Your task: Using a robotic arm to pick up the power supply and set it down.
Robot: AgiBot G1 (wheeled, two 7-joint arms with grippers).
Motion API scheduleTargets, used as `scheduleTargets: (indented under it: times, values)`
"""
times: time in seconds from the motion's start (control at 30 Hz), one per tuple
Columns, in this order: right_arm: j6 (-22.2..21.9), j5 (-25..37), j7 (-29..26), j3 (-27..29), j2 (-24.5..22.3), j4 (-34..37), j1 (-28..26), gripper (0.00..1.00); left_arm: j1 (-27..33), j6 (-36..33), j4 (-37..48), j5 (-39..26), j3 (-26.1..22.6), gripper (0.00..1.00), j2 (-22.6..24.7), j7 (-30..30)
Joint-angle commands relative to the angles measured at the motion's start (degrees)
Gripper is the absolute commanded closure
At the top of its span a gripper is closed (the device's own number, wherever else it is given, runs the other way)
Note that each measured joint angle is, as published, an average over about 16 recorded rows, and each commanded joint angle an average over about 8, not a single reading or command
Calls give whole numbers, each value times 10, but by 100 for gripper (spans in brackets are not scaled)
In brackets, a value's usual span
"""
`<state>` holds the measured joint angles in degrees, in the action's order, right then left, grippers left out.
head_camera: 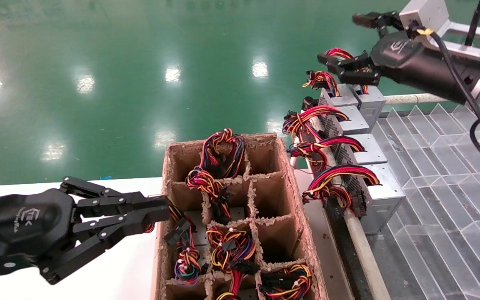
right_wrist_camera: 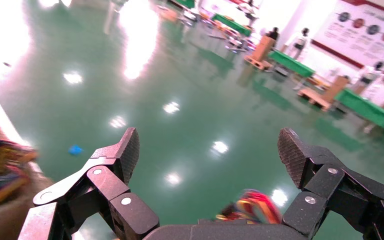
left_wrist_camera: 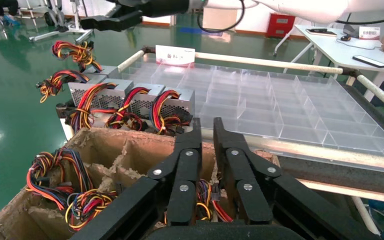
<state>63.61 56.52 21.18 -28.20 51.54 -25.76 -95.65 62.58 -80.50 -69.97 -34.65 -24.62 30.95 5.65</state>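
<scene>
Grey sheet-metal power supply [head_camera: 371, 109], looped multicoloured wires.

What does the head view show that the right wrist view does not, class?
The head view shows the row of power supplies on the clear tray, and the left hand, nearly shut, at the crate's edge. Only the right wrist view shows distant green tables and people. Both show the cardboard crate of wire bundles, the right hand, open, and the green floor.

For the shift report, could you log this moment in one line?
right gripper: open, empty, above far power supply | left gripper: shut, at cardboard crate
</scene>
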Motion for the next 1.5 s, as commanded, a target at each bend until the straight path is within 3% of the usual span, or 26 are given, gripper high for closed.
scheduleTargets:
  times: [0.03,1.17,1.5]
  values:
    - [11,-7,-16,6,-8,-24,17,0,0,0,0,0,0,0,0,0]
    - [199,-132,-288,110,-149,-432,308,0,0,0,0,0,0,0,0,0]
    - [231,-154,-328,127,-172,-501,357,0,0,0,0,0,0,0,0,0]
